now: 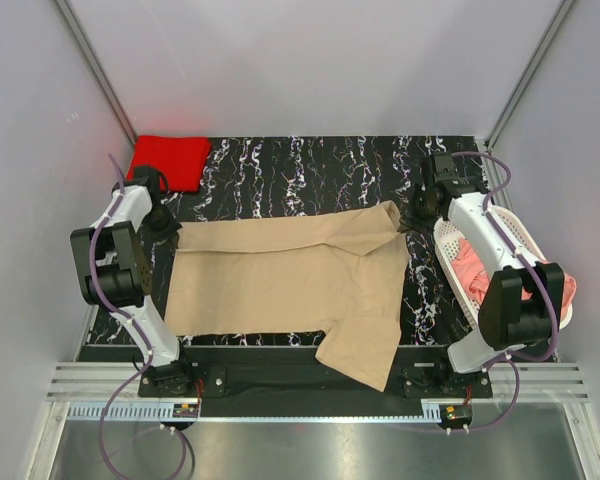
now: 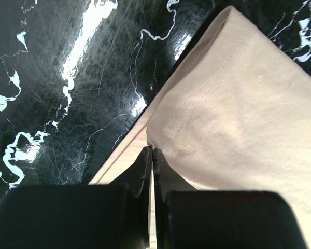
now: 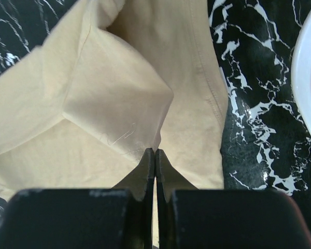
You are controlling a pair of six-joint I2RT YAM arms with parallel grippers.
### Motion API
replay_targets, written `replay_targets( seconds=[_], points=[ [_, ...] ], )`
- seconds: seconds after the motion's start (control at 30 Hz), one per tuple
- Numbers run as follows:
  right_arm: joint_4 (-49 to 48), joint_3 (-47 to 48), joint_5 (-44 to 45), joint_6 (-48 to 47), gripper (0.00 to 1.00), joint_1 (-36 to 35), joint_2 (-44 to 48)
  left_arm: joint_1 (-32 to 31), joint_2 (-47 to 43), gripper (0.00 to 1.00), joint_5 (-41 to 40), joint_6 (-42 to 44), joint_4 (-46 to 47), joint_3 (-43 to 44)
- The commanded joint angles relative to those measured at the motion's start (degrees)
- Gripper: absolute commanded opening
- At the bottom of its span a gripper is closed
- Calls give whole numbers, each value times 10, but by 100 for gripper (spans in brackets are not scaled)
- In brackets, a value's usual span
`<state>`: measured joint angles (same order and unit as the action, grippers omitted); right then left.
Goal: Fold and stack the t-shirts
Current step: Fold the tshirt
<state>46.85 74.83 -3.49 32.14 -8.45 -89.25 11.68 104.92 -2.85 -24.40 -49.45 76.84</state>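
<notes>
Presently the tan t-shirt (image 1: 280, 275) lies spread across the middle of the tabletop (image 1: 310, 165), largely flat, with one part at about 5 o'clock hanging over the near edge. The left gripper (image 2: 153, 154) is closed to a hairline on the hemmed corner of the shirt at about 10 o'clock, and only a narrow bite of cloth sits between its fingers. The right gripper (image 3: 155, 154) is likewise pressed shut on a pinched-up fold at about 2 o'clock, near a sleeve, with the cloth peaked up ahead of it. The red t-shirt (image 1: 170, 160) rests folded at 11 o'clock. The pink t-shirt (image 1: 468, 268) sits in the white basket (image 1: 525, 238) at 3 o'clock, just beside the right arm. Risks, as judged:

1. The left hold is shallow, so a brisk pull could strip the hem from the fingers and drop that corner mid-fold.
2. The right gripper may hold more than one layer or only the crest of a wrinkle. I cannot tell which. Either would give a skewed or bunched fold.
3. The overhanging part adds drag and could snag on the near edge, pulling the shirt askew if the two arms do not move evenly.
4. Unequal lift heights would twist the cloth.
5. The right arm works close to the basket, and a wide swing could knock it or catch the pink shirt.
6. A fold carried towards 11 o'clock could disturb the red shirt.
</notes>
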Motion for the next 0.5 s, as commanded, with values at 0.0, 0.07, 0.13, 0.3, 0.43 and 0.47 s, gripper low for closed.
replay_targets(
  seconds=[0.0,0.07,0.13,0.3,0.43,0.47],
  points=[
    [5,-10,16,-13,0,4,22,4,-17,0,-20,7,16,1],
    [3,-14,16,-15,0,4,20,4,-15,0,-22,6,17,0],
    [7,-17,15,-14,0,4,20,4,-11,0,-27,5,19,1],
    [11,-37,16,-15,2,4,22,4,-5,0,-34,5,19,5],
    [17,-58,23,-18,14,4,24,4,-1,5,-44,6,12,12],
    [18,-68,23,-24,25,4,23,4,-1,10,-44,6,5,16]
  ],
)
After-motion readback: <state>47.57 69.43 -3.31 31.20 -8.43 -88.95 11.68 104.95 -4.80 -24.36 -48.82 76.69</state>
